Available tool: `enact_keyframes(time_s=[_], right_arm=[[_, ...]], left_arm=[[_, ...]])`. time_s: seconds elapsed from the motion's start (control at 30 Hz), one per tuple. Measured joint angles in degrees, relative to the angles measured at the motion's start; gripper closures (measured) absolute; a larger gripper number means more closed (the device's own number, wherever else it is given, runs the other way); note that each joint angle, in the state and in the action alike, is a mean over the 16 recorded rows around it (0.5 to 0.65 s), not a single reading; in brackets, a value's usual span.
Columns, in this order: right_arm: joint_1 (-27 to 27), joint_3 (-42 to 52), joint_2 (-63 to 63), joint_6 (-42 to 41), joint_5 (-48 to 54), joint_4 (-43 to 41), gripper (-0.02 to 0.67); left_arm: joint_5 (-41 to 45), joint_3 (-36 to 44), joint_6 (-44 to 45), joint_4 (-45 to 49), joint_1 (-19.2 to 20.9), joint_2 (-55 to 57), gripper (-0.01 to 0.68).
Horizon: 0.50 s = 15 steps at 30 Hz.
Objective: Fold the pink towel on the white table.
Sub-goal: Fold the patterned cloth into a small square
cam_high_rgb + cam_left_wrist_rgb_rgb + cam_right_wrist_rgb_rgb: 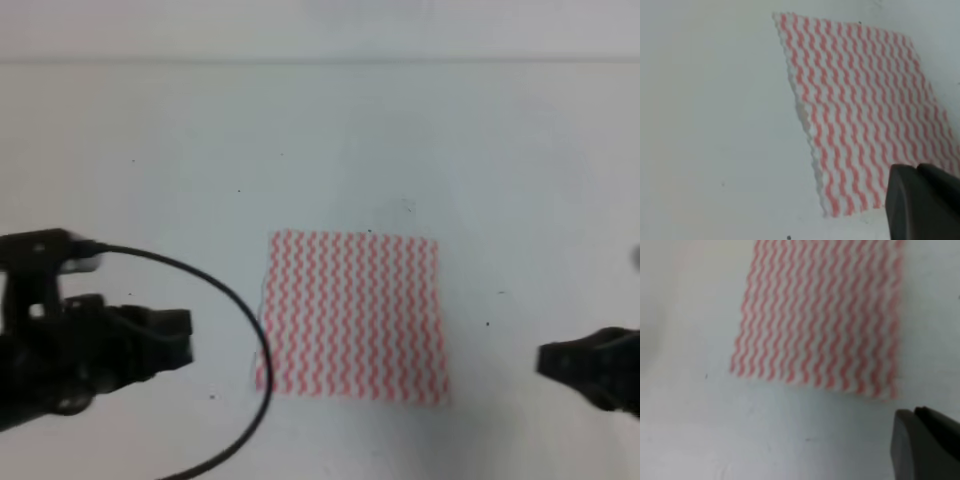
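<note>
The pink towel [352, 315] lies flat and spread out as a square in the middle of the white table [150, 150]. My left gripper [188, 340] rests left of the towel's near-left corner, apart from it, and its jaws look shut and empty. My right gripper [540, 360] sits right of the towel's near-right corner, also apart, shut and empty. The left wrist view shows the towel [865, 105] with the gripper tip [916, 168] over its near edge. The right wrist view shows the towel [825, 310] ahead of the gripper tip [914, 411].
A black cable [240, 300] loops from the left arm and curves close to the towel's left edge. The table's far edge [320, 62] runs across the top. Bare tabletop with tiny dark specks surrounds the towel.
</note>
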Motion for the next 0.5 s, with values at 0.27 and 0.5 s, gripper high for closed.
enact_keyframes(time_s=[0.27, 0.5], right_arm=[[11.06, -4.51, 11.11, -0.17, -5.99, 1.89, 0.667], [14.77, -8.77, 19.54, 1.49, -8.18, 0.29, 0.652]], left_arm=[[-4.16, -3.44, 2.64, -0.38, -7.15, 5.79, 0.678], [-3.68, -4.63, 4.04, -0.42, -8.43, 6.81, 0.678]])
